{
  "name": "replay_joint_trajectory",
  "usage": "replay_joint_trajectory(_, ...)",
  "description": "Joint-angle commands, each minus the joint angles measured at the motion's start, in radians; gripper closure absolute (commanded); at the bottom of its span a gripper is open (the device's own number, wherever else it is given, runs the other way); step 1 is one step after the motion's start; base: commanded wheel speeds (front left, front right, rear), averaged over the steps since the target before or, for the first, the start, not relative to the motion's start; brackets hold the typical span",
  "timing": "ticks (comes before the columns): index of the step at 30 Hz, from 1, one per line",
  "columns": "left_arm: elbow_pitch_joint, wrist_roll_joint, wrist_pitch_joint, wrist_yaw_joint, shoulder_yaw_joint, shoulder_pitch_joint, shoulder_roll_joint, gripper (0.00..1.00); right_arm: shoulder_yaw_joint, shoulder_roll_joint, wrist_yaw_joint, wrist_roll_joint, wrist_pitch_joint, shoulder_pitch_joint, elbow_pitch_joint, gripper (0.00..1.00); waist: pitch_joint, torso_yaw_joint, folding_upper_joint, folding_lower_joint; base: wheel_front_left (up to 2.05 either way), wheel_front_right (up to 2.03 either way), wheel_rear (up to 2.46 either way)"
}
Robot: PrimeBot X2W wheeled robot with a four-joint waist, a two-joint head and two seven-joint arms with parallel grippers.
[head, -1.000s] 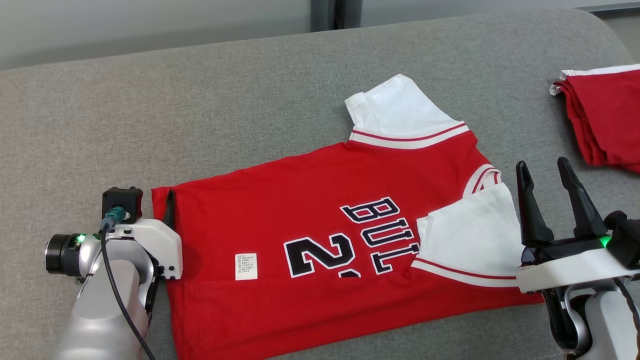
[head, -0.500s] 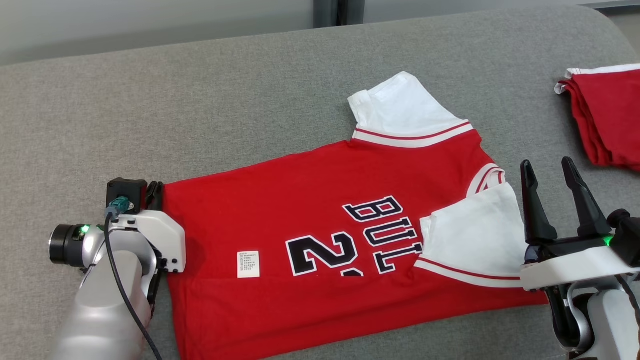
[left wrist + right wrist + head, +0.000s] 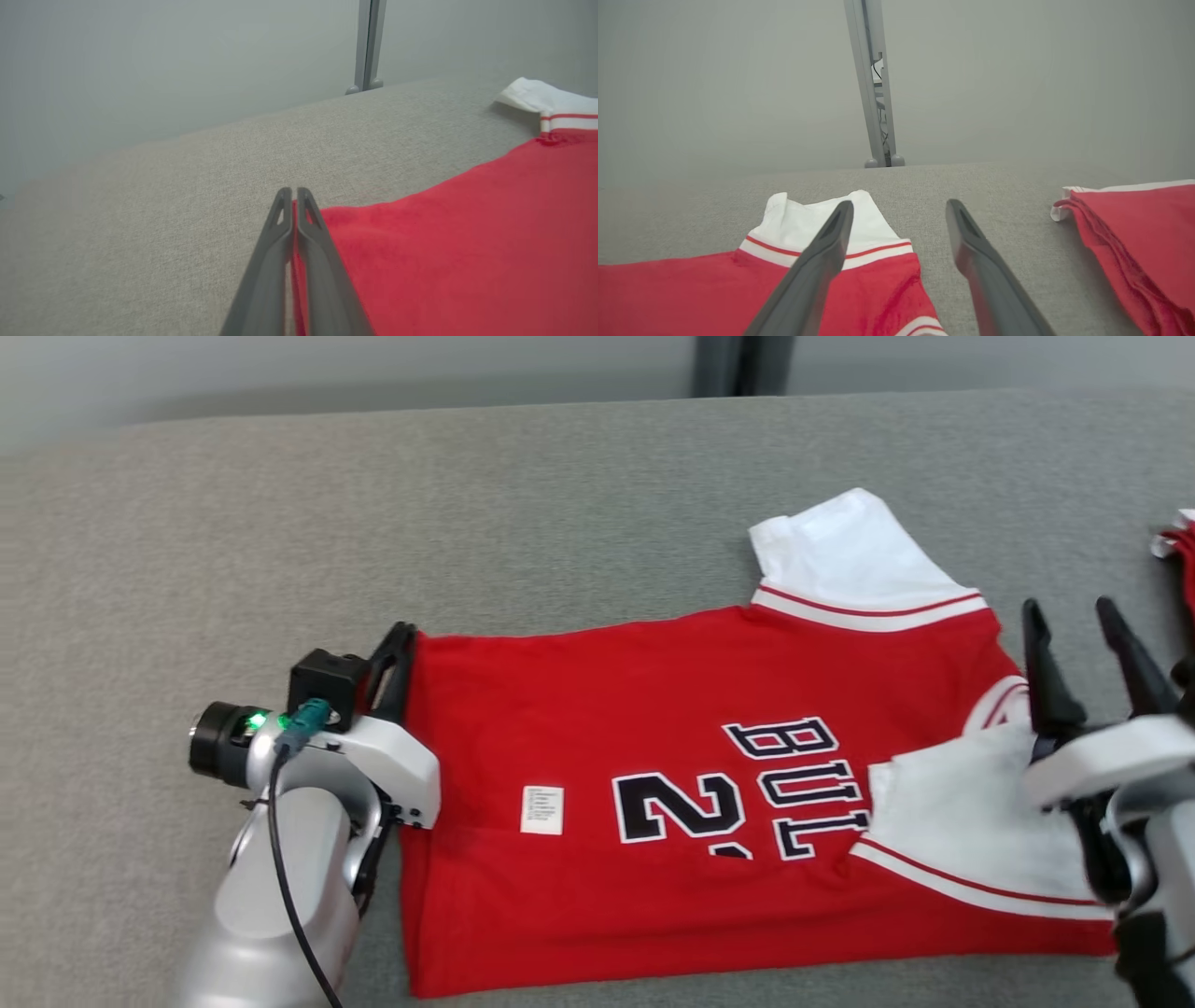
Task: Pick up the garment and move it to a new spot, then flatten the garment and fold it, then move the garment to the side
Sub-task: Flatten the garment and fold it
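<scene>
Shirt [image 3: 653, 709] lay lengthwise left to right, collar end rightward; left gripper [image 3: 400, 639], open before, had clamped its edge, right gripper [image 3: 1069, 607] jaws apart.

The garment [image 3: 672, 709] is soft, matt cloth, and its label [image 3: 542, 809] looks papery. The worktop [image 3: 373, 523] is covered in coarse grey woven fabric. The left pincer [image 3: 290, 193] and right pincer [image 3: 900, 205] are dark matt plastic. The left forearm [image 3: 280, 915] is smooth, silvery and faintly glossy.
</scene>
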State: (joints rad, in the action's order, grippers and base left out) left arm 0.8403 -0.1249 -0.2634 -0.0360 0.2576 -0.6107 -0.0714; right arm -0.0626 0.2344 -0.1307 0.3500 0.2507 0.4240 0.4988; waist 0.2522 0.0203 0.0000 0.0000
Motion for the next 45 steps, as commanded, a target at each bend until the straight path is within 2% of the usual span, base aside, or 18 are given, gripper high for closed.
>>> replay_joint_trajectory(1,-0.034,0.003,0.0,-0.004,0.009,0.016,0.001,1.0,-0.012,0.031,0.0,0.015,-0.019,0.054,0.04,0.0,0.009,0.044,0.0,0.0,0.0,0.0,0.0)
replay_joint_trajectory(9,-0.199,-0.001,0.0,-0.019,0.099,0.07,0.018,1.0,-0.167,0.174,0.0,0.134,-0.203,0.332,0.258,0.0,0.063,0.152,0.0,0.0,0.0,0.0,0.0)
replay_joint_trajectory(13,-0.264,-0.046,0.0,-0.013,0.17,0.077,0.018,1.0,-0.253,0.226,0.0,0.193,-0.293,0.447,0.341,0.0,0.1,0.195,0.0,0.0,0.0,0.0,0.0)
replay_joint_trajectory(27,-0.346,-0.146,0.0,0.054,0.333,0.022,0.018,1.0,-0.439,0.304,0.0,0.351,-0.471,0.653,0.517,0.0,0.192,0.275,0.0,0.0,0.0,0.0,0.0)
replay_joint_trajectory(41,-0.354,-0.176,0.0,0.078,0.379,0.0,0.018,1.0,-0.579,0.319,0.0,0.431,-0.497,0.696,0.591,0.0,0.224,0.297,0.0,0.0,0.0,0.0,0.0)
replay_joint_trajectory(42,-0.353,-0.176,0.0,0.08,0.38,-0.001,0.018,1.0,-0.589,0.321,0.0,0.436,-0.495,0.696,0.589,0.55,0.224,0.297,0.0,0.0,0.0,0.0,0.0)
replay_joint_trajectory(43,-0.352,-0.178,0.0,0.08,0.381,-0.002,0.018,1.0,-0.6,0.323,0.0,0.438,-0.486,0.698,0.586,0.83,0.225,0.296,0.0,0.0,0.0,0.0,0.0)
replay_joint_trajectory(44,-0.35,-0.178,0.0,0.081,0.382,-0.002,0.018,1.0,-0.61,0.325,0.0,0.443,-0.481,0.699,0.583,1.0,0.224,0.295,0.0,0.0,0.0,0.0,0.0)
replay_joint_trajectory(45,-0.349,-0.179,0.0,0.083,0.382,-0.003,0.018,1.0,-0.621,0.326,0.0,0.447,-0.474,0.698,0.579,1.0,0.224,0.294,0.0,0.0,0.0,0.0,0.0)
